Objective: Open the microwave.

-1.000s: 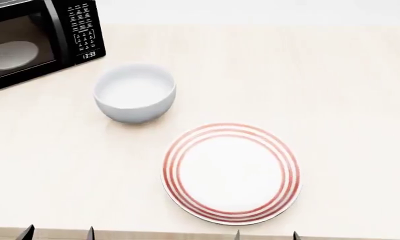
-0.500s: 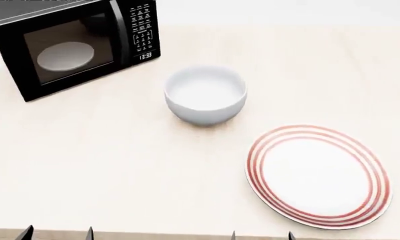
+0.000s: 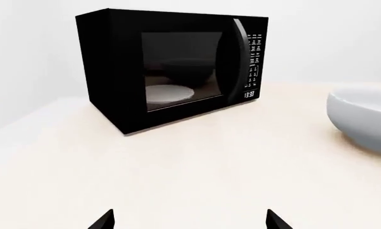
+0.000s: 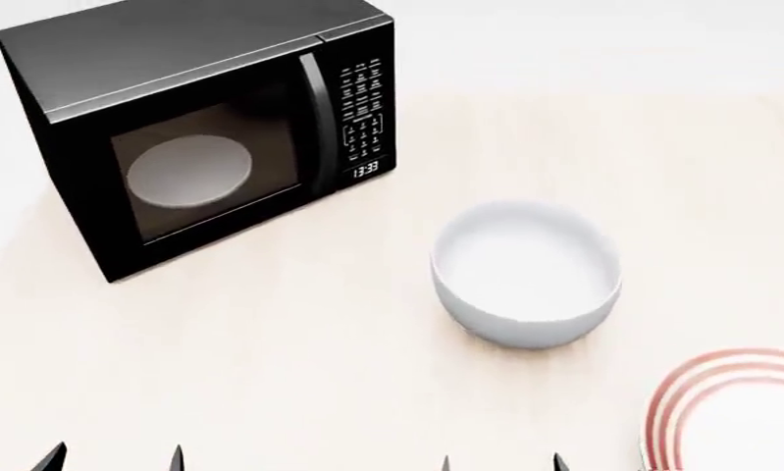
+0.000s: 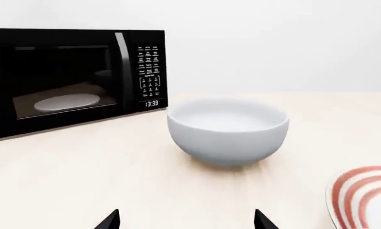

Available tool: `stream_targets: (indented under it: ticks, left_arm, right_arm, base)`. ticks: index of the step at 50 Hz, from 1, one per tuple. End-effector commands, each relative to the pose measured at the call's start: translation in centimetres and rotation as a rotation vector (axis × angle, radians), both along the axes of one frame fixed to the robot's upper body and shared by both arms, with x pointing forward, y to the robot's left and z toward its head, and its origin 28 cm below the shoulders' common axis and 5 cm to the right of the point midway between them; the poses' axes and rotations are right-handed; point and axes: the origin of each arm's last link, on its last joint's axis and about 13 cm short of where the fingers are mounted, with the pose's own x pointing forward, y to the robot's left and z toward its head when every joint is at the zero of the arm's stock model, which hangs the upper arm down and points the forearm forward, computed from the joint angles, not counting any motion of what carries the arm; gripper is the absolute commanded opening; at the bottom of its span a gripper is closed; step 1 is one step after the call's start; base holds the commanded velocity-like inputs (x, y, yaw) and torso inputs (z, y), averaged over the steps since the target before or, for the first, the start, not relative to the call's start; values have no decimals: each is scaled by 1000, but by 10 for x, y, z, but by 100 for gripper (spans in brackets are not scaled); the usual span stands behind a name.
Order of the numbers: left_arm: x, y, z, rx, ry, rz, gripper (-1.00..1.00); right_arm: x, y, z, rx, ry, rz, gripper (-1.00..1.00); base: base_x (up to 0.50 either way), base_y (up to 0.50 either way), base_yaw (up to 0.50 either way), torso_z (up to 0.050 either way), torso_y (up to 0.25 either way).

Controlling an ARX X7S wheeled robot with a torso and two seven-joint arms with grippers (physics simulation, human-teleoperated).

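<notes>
Currently the microwave (image 4: 208, 128) sits shut on the desk (image 4: 300, 334), well ahead of the left end effector (image 3: 189, 220) & turned a bit askew; handle (image 4: 316, 108) runs vertical betw. window & keypad. Both end effectors spread wide, holding nothing; only fingertips show. Right end effector (image 5: 185, 220) has the white bowl (image 5: 227, 129) straight ahead, striped plate (image 5: 365, 200) off to its outer side. Risks, as I judge: right arm reaching across would likely knock the bowl; a skewed pull on the handle could drag the whole microwave instead of swinging the door; fingers may slip off the thin handle w/ poor alignment.
</notes>
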Motion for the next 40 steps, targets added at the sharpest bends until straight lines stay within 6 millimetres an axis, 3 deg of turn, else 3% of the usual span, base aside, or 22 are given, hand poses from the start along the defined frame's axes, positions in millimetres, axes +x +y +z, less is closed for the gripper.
stream_targets:
  ticks: [1, 17, 40]
  left_arm:
    - [0, 0, 0, 2, 0, 0, 100]
    - [-1, 0, 1, 4, 1, 2, 100]
    - [0, 0, 1, -1, 3, 5, 100]
  right_arm:
    - [0, 0, 1, 1, -1, 5, 100]
    - [0, 0, 1, 17, 1, 3, 100]
    - [0, 0, 2, 25, -5, 4, 100]
  base:
    - [477, 375, 0, 0, 0]
    - [485, 332, 0, 0, 0]
    - [478, 97, 0, 0, 1]
